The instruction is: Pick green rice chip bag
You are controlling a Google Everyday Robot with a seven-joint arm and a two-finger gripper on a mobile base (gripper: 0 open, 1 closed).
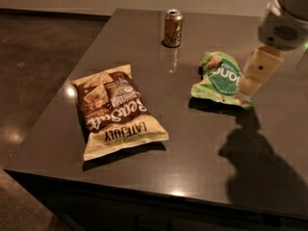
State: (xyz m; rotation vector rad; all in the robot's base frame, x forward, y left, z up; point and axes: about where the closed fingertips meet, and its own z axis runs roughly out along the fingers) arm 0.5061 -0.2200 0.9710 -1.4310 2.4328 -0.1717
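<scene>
Green rice chip bag [219,78] lies flat on the dark surface [192,143], top end toward the back. The hand [251,82] hangs at its right edge. I cannot tell if it is wide or narrow.

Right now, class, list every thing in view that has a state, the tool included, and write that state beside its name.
green rice chip bag: lying crumpled on the table, not lifted.
brown-and-cream chip bag: lying flat, printed face up, untouched.
can: standing upright at the far side.
tool: hangs at the right edge of the green rice chip bag; contact unclear.
</scene>
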